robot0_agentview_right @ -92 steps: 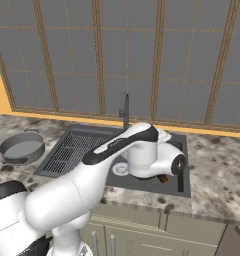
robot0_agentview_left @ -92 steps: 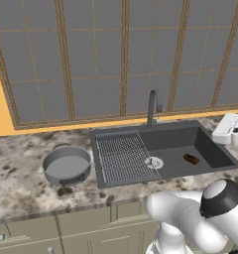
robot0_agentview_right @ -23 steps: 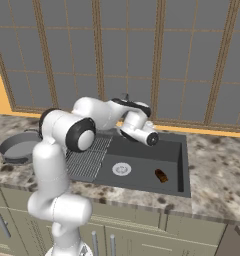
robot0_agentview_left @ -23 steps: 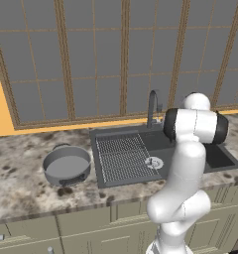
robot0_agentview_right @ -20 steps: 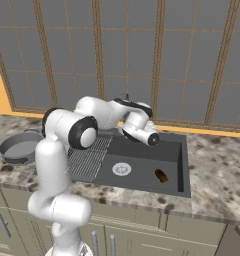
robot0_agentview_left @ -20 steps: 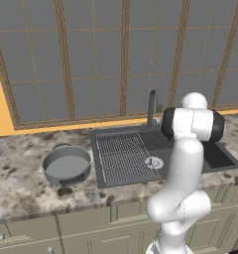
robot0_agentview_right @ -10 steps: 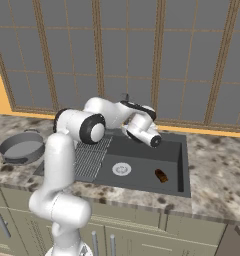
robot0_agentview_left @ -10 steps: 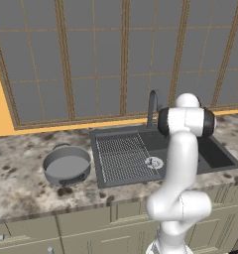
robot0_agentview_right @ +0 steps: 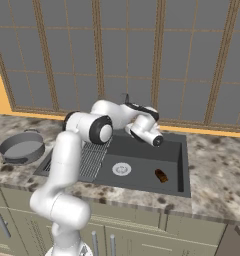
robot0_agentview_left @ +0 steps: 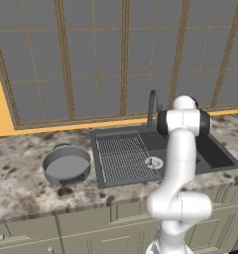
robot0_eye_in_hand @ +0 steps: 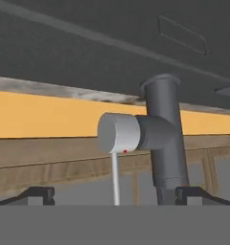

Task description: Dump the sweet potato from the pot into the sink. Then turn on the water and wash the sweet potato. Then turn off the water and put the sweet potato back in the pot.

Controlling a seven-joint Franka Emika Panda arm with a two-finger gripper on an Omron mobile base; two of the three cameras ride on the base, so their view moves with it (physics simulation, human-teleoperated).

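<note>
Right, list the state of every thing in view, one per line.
Sweet potato: lying in the sink, right of the drain.
Pot: upright on the counter, empty.
Sink: no water visible.
Faucet: not running.
Tool: open, facing the faucet's lever.

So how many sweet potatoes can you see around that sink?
1. The sweet potato lies on the floor of the sink, to the right of the round drain. The pot on the counter looks empty, though its near wall could hide something small.
</note>
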